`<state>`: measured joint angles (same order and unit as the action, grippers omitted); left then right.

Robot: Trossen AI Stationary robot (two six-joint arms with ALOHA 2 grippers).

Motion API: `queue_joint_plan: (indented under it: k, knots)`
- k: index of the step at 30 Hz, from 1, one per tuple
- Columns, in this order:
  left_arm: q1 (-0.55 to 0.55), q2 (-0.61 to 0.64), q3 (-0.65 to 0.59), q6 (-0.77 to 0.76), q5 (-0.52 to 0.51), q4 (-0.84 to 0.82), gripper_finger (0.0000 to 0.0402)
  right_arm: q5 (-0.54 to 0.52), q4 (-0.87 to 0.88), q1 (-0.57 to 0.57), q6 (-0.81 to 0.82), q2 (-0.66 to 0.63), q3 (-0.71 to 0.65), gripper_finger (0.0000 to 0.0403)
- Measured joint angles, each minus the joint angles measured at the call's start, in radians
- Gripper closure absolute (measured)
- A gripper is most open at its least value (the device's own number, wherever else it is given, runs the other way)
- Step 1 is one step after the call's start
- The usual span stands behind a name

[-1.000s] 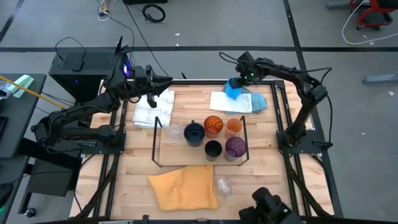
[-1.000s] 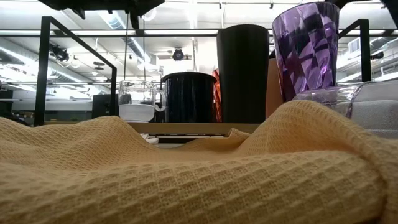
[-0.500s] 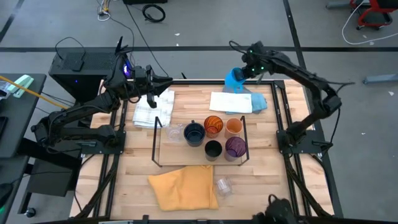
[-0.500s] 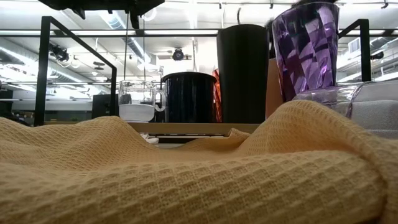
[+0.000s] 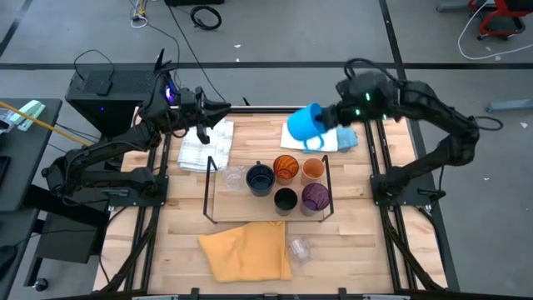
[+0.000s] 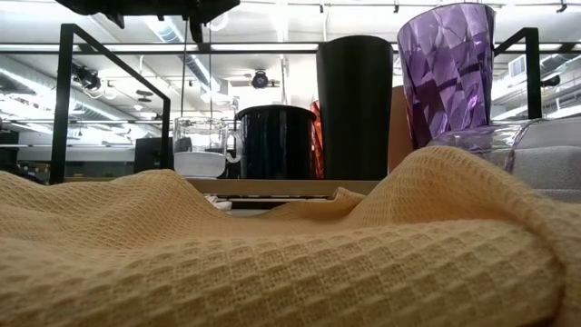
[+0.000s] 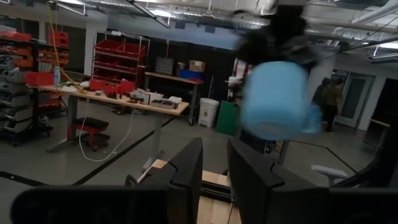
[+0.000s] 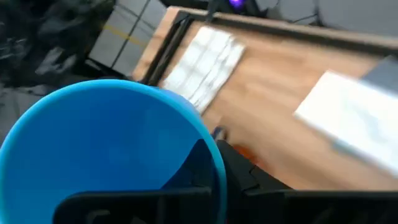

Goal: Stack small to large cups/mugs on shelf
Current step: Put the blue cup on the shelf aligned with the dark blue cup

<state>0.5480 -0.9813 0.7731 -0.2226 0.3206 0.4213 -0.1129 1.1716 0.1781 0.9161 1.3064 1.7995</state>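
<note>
Even overhead light keeps shadows on the table [image 5: 350, 225] soft. Ceiling strips glare in the low view. The blue mug [image 7: 273, 99] smears with motion blur in the left wrist view.

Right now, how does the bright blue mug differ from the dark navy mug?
The bright blue mug is tilted and held up by the right tool; the dark navy mug stands upright on the shelf, ungripped. The blue one is lighter and looks larger. Both have handles.
</note>
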Motion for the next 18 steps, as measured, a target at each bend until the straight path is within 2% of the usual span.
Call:
queue_joint_plan:
  k: [4,11,18]
  knots:
    - [0.005,0.000,0.000,-0.002,0.001,0.000,0.0320,-0.119,0.005,-0.221,0.171,0.014,0.012,0.0395]
    - [0.004,0.000,0.000,-0.033,0.064,-0.001,0.0326,-0.304,0.004,-0.515,0.390,0.103,0.009,0.0395]
    - [-0.025,0.005,0.000,-0.065,0.134,-0.008,0.0320,-0.564,-0.119,-0.801,0.586,0.244,0.009,0.0395]
